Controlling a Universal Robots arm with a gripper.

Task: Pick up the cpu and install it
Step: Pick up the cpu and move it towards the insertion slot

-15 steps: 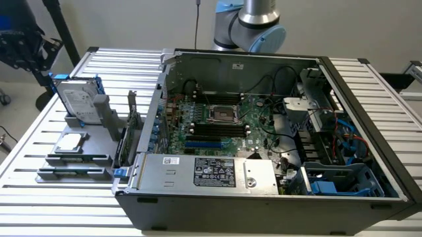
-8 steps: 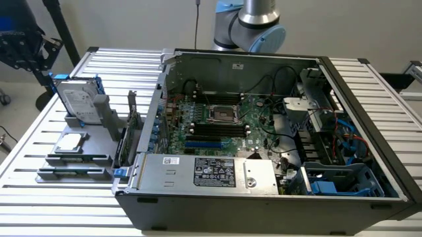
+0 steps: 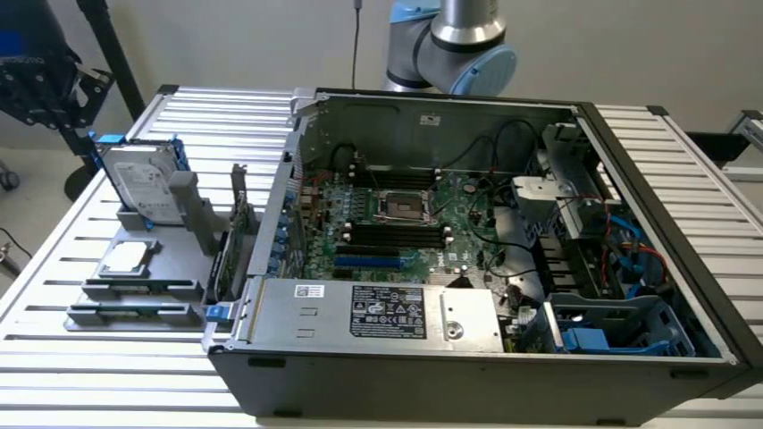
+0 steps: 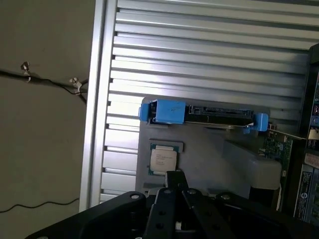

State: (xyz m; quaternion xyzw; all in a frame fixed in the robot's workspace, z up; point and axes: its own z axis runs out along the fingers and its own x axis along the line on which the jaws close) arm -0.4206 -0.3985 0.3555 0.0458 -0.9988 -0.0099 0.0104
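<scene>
The cpu is a small flat square chip with a silver top, lying in a grey holder on the slatted table, at the exterior view's left. In the wrist view the cpu lies well below the camera, just beyond the black gripper, which hangs above the holder without touching it. The open metal cpu socket sits in the middle of the green motherboard inside the open computer case. The arm's grey and blue joints rise behind the case.
A silver hard drive in a blue frame stands upright at the holder's back; its top edge lies beyond the cpu. A dark card stands between holder and case. Long dark sticks lie at the holder's front. Cables cross the floor.
</scene>
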